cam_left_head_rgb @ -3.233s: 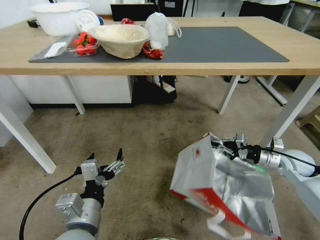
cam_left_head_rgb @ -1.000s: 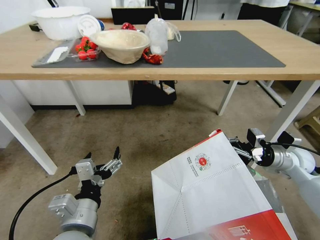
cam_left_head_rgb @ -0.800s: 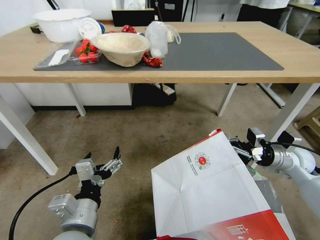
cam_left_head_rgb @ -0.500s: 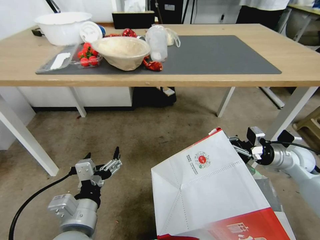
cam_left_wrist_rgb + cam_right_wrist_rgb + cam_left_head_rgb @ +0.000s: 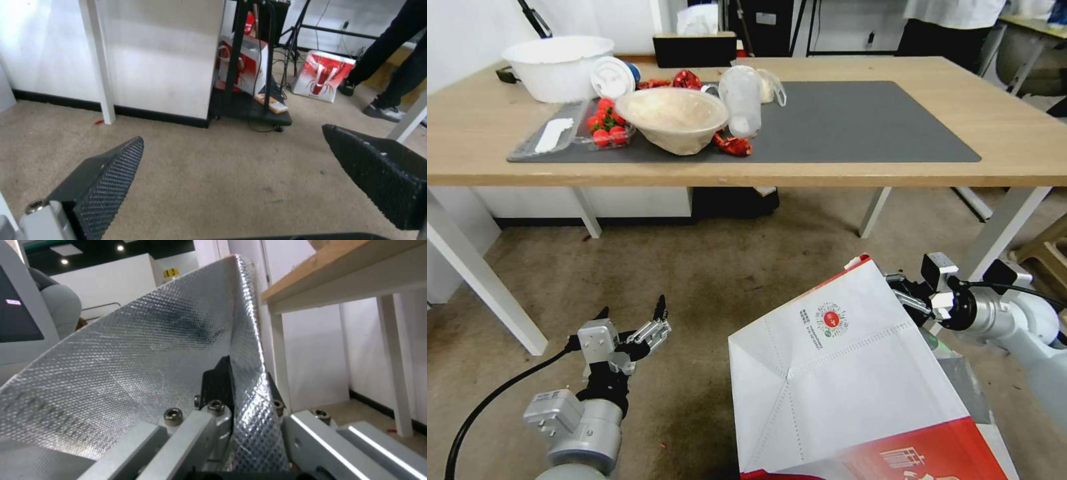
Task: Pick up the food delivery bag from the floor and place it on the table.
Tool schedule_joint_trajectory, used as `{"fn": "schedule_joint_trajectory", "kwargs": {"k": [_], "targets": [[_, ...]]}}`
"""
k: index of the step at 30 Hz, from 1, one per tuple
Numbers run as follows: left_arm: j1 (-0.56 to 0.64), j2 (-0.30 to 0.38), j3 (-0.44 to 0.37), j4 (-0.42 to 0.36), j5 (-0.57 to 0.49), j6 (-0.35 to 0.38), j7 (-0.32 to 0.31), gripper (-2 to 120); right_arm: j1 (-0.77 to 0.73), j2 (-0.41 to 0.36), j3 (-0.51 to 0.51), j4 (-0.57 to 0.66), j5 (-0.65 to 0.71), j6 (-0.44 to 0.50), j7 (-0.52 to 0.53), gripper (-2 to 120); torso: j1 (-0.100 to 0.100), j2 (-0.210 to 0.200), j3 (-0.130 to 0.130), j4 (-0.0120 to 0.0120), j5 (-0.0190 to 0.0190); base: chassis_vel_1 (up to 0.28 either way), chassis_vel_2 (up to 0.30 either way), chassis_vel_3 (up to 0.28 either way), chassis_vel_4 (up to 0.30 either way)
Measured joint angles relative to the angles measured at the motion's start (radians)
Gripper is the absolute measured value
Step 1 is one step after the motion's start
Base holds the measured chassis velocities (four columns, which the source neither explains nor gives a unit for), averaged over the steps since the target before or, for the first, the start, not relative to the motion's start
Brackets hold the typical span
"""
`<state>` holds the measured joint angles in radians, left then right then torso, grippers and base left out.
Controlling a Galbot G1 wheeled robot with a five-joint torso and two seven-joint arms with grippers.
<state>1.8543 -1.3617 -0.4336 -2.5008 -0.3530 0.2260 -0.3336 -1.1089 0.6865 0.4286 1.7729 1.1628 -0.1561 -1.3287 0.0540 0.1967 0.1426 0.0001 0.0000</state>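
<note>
The food delivery bag (image 5: pixel 854 387) hangs clamped in the right gripper (image 5: pixel 908 299) above the stained floor (image 5: pixel 727 267), the left gripper (image 5: pixel 634 317) spread empty.

I see the tabletop (image 5: pixel 1014 143), light wood, carrying a dark grey mat (image 5: pixel 854 123). At its ten o'clock corner sits a white basin (image 5: pixel 557 57); a pale bowl (image 5: pixel 672 119), tomato tray (image 5: pixel 606 127) and clear container (image 5: pixel 740 100) crowd the mat's nine o'clock end. Below, stained floor (image 5: pixel 714 267).

Round red logo with unreadable small print on the food delivery bag (image 5: pixel 840 393); no legible text.
</note>
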Motion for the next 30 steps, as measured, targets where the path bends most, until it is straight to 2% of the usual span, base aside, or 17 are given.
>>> {"fn": "schedule_joint_trajectory", "kwargs": {"k": [27,30], "targets": [[0.002,0.000,-0.004,0.001,0.005,0.000,0.003,100,0.005,0.002,-0.003,0.004,-0.001,0.000,0.003,0,0.021,0.086,0.065,0.0000,0.0000,0.000,0.000,0.000,0.000],[0.001,0.000,-0.005,0.001,0.006,0.000,0.003,100,0.005,0.001,-0.003,0.005,-0.001,0.000,0.003,0,0.026,0.104,0.078,0.0000,0.0000,0.000,0.000,0.000,0.000]]}}
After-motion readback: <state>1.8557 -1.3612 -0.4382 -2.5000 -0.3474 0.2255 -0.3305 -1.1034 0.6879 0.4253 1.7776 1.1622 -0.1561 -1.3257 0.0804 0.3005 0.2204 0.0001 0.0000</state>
